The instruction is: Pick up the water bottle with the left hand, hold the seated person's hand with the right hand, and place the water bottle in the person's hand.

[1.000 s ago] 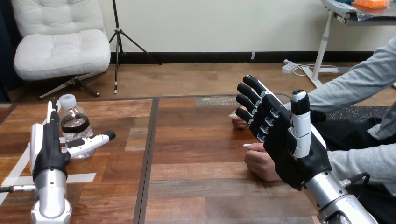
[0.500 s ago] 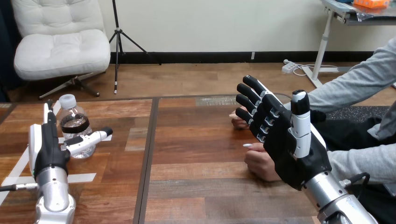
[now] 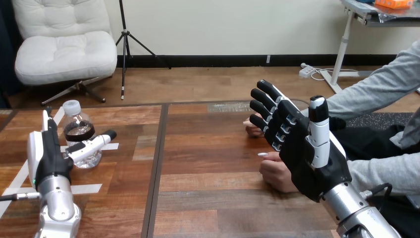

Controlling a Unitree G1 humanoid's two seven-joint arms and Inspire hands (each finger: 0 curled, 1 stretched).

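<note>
Clear thin-plastic water bottle point(image 3: 78, 136) stands upright at the bench's point(image 3: 208, 198) far left, between thumb and fingers of the left robot hand point(image 3: 48, 161) (spread, not clamped); likely light, slick, crushable, so grip around the dark label band point(image 3: 79, 131); right robot hand point(image 3: 307, 158) spread too.

The scene is lit brightly and evenly, and only soft, faint shadows are cast on the counter point(image 3: 208, 198). A pale sheen is reflected at the counter's far edge, and small highlights are caught on the bottle point(image 3: 78, 130).
</note>
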